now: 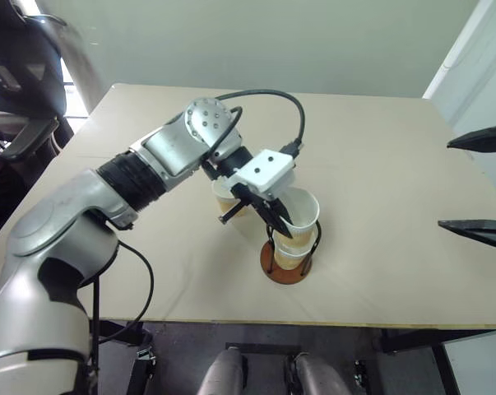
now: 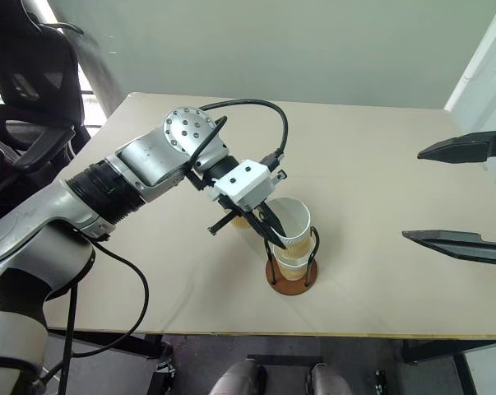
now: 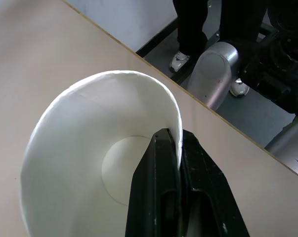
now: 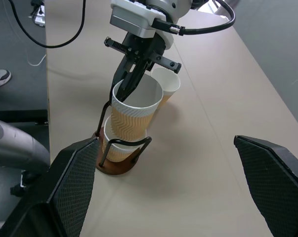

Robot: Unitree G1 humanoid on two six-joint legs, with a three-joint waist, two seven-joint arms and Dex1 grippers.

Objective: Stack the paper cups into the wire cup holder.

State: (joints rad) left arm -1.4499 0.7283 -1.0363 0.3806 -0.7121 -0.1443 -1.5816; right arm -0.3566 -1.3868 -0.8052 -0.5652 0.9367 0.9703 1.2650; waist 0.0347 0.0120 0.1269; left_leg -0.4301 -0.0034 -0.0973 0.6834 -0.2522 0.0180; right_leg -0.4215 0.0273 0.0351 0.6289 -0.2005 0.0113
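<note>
The wire cup holder (image 4: 120, 157) stands near the front edge of the bench (image 1: 379, 164), its round rust-brown base flat on the surface and its thin black loops rising upright. One paper cup (image 4: 117, 148) already sits in it, down between the wires with its white rim showing. A second paper cup (image 4: 135, 109) is partly nested into that one, tilted a little, its ribbed tan side and open white mouth well above the lower cup's rim.

The left tool (image 1: 268, 216) is clenched on this upper cup: in the left wrist view one black finger (image 3: 156, 187) lies inside the white wall and the other presses outside, the rim pinched between them. The tool reaches down at a slant from the wrist's white housing, with a black cable looping over the arm.

The third paper cup (image 4: 165, 85) stands upright on the bench just behind the holder, on the far side from the front edge, partly hidden by the left wrist in the head views. It does not touch the holder as far as can be seen.

The right tool (image 2: 457, 193) hangs well to the right of the holder, above the bench, its two black fingers spread wide apart with nothing between them.

Beyond the bench's front edge the left wrist view shows the floor and a person's shoes (image 3: 180, 60).
</note>
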